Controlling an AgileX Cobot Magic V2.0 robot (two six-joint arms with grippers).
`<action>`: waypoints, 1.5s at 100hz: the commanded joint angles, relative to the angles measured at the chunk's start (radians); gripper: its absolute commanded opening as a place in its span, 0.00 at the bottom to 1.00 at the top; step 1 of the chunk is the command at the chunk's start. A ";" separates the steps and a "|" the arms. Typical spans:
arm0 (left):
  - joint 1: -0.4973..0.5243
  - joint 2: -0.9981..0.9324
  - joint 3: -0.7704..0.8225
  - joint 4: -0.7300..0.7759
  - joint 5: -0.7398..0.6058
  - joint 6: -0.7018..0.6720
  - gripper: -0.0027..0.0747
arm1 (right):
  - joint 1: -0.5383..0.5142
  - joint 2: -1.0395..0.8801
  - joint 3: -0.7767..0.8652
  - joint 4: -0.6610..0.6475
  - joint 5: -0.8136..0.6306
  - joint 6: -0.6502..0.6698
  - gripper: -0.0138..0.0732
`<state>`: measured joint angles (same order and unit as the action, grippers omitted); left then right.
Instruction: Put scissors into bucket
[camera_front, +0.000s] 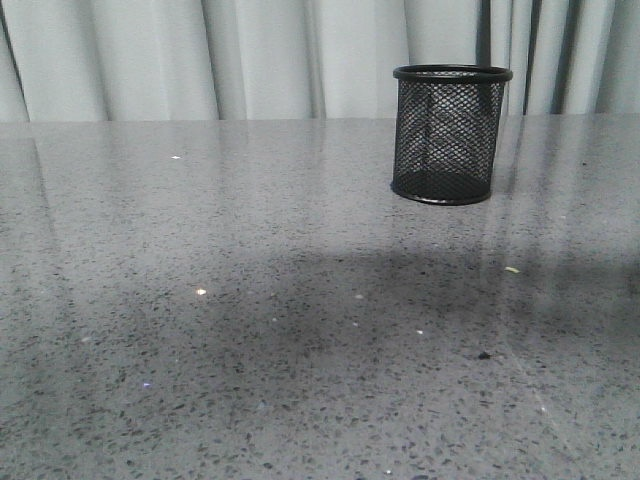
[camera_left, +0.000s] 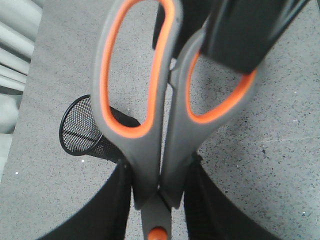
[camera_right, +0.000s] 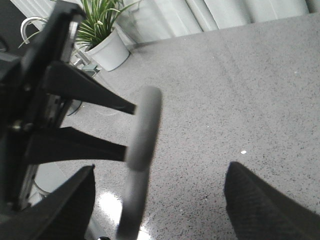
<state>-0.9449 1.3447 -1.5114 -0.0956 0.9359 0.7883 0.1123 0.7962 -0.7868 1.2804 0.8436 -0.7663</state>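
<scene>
Dark grey scissors with orange-lined finger loops (camera_left: 160, 115) fill the left wrist view, clamped near the pivot between the left gripper's (camera_left: 159, 200) black fingers (camera_left: 112, 210), handles pointing away from the wrist. Beyond them stands the small black wire-mesh cylindrical bucket (camera_left: 82, 127) on the speckled grey stone table (camera_left: 280, 150) (upright, towards the far right in the front view (camera_front: 450, 135)). Right gripper (camera_right: 160, 210): fingers spread wide, a blurred grey handle edge between them. Potted green plant (camera_right: 102, 37) sits off the table's edge.
</scene>
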 joint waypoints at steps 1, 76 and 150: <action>-0.008 -0.034 -0.027 -0.014 -0.077 -0.001 0.09 | 0.018 0.026 -0.038 0.067 -0.057 -0.018 0.72; -0.008 -0.044 -0.027 -0.068 0.020 -0.015 0.79 | 0.205 0.226 -0.114 0.183 -0.136 -0.125 0.09; -0.008 -0.646 0.006 0.025 0.161 -0.355 0.01 | -0.042 0.359 -0.606 -0.589 0.076 0.225 0.09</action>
<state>-0.9485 0.7773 -1.5054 -0.0799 1.1543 0.4704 0.1233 1.1148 -1.2801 0.8289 0.7991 -0.6599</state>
